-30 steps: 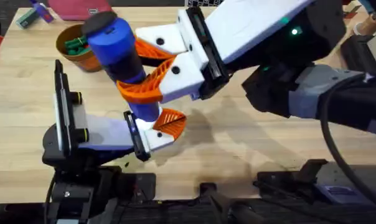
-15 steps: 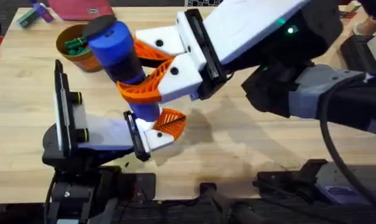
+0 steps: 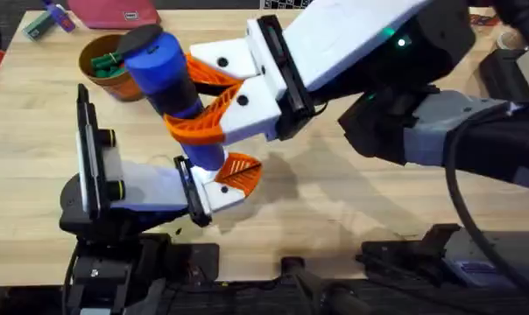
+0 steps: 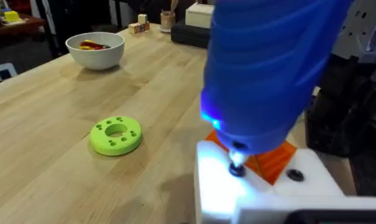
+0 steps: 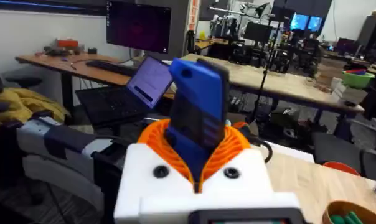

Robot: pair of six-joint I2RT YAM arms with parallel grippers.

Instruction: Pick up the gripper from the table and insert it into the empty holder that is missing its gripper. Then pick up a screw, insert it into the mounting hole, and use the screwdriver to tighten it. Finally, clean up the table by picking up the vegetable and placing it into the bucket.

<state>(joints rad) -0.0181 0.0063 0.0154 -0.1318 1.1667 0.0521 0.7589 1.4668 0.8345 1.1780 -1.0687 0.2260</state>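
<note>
Screwdriver [image 3: 170, 87]: blue, near upright, tip down on a screw [image 4: 237, 167] in the white holder [image 4: 238, 193] at the left gripper [image 3: 225, 179]. Right gripper [image 3: 203, 103]: orange fingers clamped round the screwdriver body. Left gripper: jaw state can't tell. Bucket [image 3: 104, 66]: far-left on the table [image 3: 352, 206], green item inside. Green disc [image 4: 116, 135] and white bowl [image 4: 95, 48] lie well apart.

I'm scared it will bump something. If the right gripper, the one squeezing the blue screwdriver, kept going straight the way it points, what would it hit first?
The right gripper points toward the table's left edge. Beyond the screwdriver it holds, the laptop in the background lies in that line, though the gripper may pass above it; depth is unclear.
</note>
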